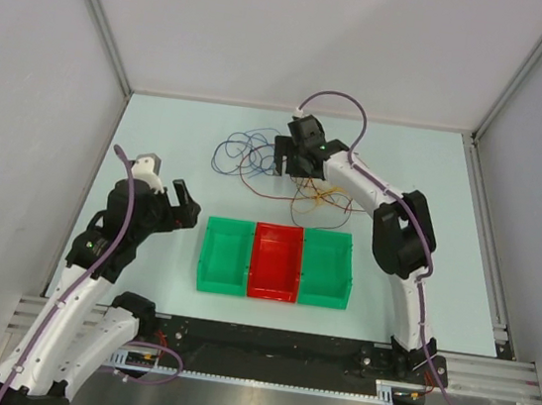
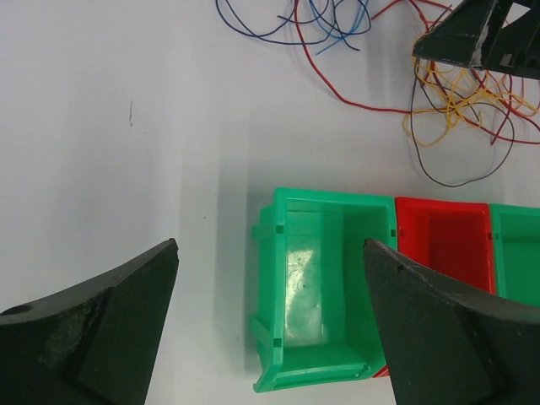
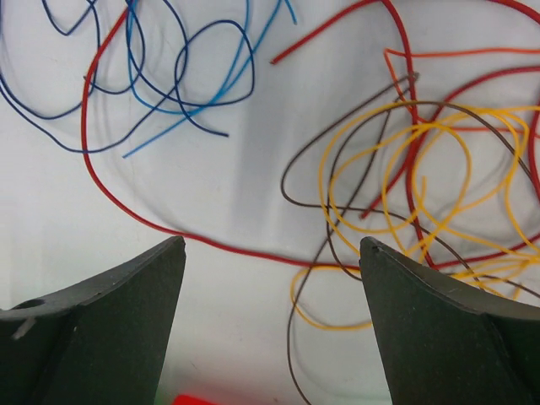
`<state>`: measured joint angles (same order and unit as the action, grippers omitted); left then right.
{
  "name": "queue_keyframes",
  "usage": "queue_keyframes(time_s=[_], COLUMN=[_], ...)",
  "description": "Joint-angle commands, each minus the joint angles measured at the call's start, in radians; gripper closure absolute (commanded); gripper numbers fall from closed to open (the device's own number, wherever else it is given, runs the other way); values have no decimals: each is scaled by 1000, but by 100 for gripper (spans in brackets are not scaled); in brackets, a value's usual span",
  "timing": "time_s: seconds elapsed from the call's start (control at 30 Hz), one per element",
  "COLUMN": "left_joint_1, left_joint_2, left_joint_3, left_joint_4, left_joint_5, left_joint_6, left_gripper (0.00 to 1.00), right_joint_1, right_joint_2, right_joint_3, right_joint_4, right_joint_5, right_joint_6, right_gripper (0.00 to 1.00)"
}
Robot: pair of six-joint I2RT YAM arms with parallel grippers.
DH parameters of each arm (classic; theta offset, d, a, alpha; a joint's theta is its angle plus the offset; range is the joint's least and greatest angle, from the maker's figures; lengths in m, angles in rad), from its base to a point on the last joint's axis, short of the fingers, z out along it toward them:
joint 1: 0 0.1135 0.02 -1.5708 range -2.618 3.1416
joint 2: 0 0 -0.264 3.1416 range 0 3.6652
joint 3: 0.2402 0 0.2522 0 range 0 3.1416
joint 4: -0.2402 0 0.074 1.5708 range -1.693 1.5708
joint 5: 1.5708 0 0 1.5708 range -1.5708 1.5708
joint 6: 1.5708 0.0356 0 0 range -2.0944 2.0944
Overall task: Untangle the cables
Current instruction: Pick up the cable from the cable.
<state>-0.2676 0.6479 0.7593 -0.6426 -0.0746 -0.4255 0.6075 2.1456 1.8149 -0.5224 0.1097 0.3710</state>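
The cables lie in a loose tangle [image 1: 256, 166] on the far middle of the table: blue loops on the left, red strands through the middle, yellow-orange and a brown one on the right. My right gripper [image 1: 293, 157] hangs open over the tangle. In the right wrist view the open gripper [image 3: 270, 253] has a red cable [image 3: 224, 247] running between its fingertips, yellow loops [image 3: 326, 326] to the right and blue cables [image 3: 186, 119] further off. My left gripper [image 1: 175, 202] is open and empty, left of the bins. In its wrist view it is [image 2: 270, 253] above the table.
Three small bins stand in a row in front of the tangle: a green bin [image 1: 226, 255], a red bin [image 1: 275, 261] and another green bin [image 1: 326, 268]. All three look empty. The left wrist view shows the left green bin [image 2: 325, 287] just ahead.
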Motion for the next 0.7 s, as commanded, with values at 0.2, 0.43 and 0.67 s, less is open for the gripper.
queue_keyframes(time_s=[0.2, 0.43, 0.67], left_joint_1=[-42, -58, -65], left_joint_2=[-16, -19, -22], left_joint_3=[41, 43, 51], left_joint_4=[-19, -23, -42], left_joint_5=[-77, -94, -149], left_joint_6=[-7, -9, -21], left_gripper=[5, 5, 4], right_joint_1=[3, 0, 1], right_joint_2=[120, 166, 209], right_joint_3=[156, 190, 250], right_joint_4=[13, 42, 39], right_joint_5=[47, 84, 76], right_joint_6=[19, 31, 40], right_gripper=[21, 36, 75])
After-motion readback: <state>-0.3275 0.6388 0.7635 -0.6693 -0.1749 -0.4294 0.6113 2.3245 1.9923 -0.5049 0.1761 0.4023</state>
